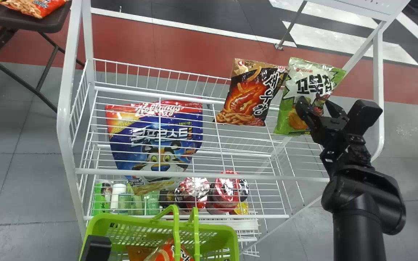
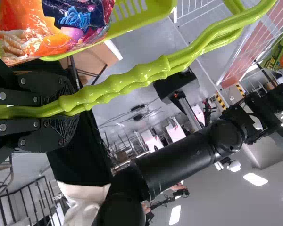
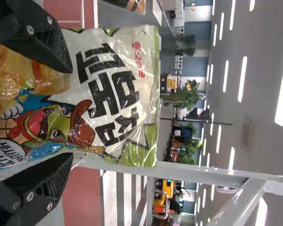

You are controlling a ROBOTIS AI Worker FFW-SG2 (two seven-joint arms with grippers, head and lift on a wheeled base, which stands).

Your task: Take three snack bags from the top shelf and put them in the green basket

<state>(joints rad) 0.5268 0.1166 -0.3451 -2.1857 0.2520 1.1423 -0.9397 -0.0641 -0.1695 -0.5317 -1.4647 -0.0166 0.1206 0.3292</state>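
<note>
The green basket [image 1: 94, 222] looks smooth, glossy plastic, the snack bag [image 3: 132, 87] shiny, creased film

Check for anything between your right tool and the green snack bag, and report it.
Nothing visible stands in the way: the right tool is open at the green snack bag, whose printed front shows uncovered between the spread fingers.

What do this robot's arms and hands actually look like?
The right arm is black, with a smooth, thick tube-like section, rounded joints and small white marks near the wrist. The right end effector and left end effector match: two flat black fingers, tapering toward the tip, with silver-coloured screws and ridged inner pads.
</note>
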